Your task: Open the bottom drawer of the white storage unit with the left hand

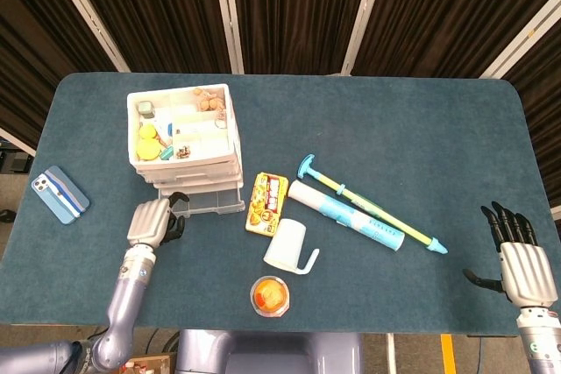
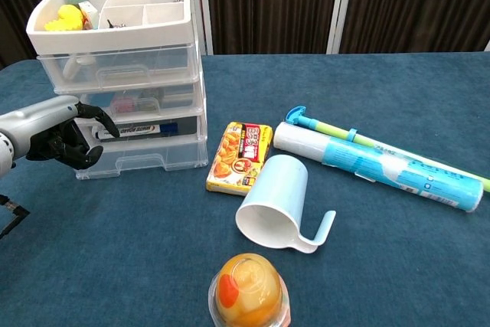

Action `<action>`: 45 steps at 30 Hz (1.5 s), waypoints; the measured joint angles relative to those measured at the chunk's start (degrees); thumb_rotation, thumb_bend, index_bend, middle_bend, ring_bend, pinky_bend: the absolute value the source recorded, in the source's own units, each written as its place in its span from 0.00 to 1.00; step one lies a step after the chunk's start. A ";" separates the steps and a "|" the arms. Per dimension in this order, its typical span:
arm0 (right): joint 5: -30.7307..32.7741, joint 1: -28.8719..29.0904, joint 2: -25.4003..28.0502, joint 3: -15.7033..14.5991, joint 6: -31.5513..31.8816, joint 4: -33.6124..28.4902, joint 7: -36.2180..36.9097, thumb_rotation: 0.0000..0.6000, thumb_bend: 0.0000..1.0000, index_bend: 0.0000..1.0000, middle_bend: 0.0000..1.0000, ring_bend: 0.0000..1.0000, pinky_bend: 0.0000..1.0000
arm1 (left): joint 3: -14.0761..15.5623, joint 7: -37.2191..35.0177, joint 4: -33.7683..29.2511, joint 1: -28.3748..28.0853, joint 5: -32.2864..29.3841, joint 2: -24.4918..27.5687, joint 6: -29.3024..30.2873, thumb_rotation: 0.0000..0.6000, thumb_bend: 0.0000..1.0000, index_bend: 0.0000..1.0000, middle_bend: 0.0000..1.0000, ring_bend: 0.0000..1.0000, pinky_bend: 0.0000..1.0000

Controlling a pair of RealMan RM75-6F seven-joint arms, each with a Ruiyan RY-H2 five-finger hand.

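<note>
— How far along is the drawer?

— The bottom drawer (image 2: 142, 160) of the white storage unit (image 1: 186, 142) juts out a little past the ones above; I judge it barely started. My left hand (image 2: 60, 137) sits at its left front corner, fingers curled toward the front. Whether they grip it, I cannot tell.

— Anything in the way?

— The snack packet (image 1: 266, 203) lies just beside the drawer's right corner; the cup (image 1: 288, 246) and jelly cup (image 1: 270, 295) sit nearer me. My right hand (image 1: 517, 265) rests well apart, fingers spread, holding nothing.
</note>
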 measured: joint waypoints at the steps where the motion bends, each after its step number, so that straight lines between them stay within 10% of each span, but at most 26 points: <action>1: 0.02 0.00 0.02 0.00 -0.02 -0.01 0.03 1.00 0.14 0.00 0.00 0.00 0.00 | -0.27 0.66 0.01 -0.41 -1.44 0.04 -0.14 1.00 0.55 0.30 0.98 0.96 0.94; 10: 0.15 0.02 0.15 0.01 -0.13 -0.17 0.13 1.00 0.14 0.00 0.00 0.00 0.00 | -0.64 5.12 -1.37 -3.35 -11.65 0.64 -1.73 1.00 0.55 0.34 0.98 0.96 0.94; 23: 0.47 0.05 0.14 0.07 -0.29 -0.38 -0.06 1.00 0.14 0.00 0.00 0.00 0.00 | 4.92 0.33 -7.35 -0.93 -6.70 4.44 -2.03 1.00 0.56 0.44 0.98 0.96 0.94; 27: 0.57 0.06 0.15 0.08 -0.34 -0.42 -0.13 1.00 0.14 0.00 0.00 0.00 0.00 | 6.29 -0.70 -8.57 -0.25 -4.92 5.37 -1.96 1.00 0.54 0.28 0.95 0.94 0.94; 31: 0.71 0.07 0.21 0.07 -0.45 -0.51 -0.25 1.00 0.14 0.00 0.00 0.00 0.00 | 7.25 -1.61 -8.80 0.29 -2.41 5.83 -1.53 1.00 0.28 0.02 0.64 0.66 0.78; 36: 0.84 0.11 0.27 0.03 -0.64 -0.50 -0.33 1.00 0.13 0.00 0.00 0.00 0.00 | 9.42 -0.71 -8.23 0.72 0.78 7.17 -0.43 1.00 0.01 0.00 0.21 0.23 0.47; 45: 1.05 0.16 0.46 -0.03 -0.94 -0.58 -0.43 1.00 0.13 0.00 0.00 0.00 0.00 | 12.81 0.26 -10.34 2.70 9.66 13.29 3.55 1.00 0.00 0.00 0.05 0.04 0.34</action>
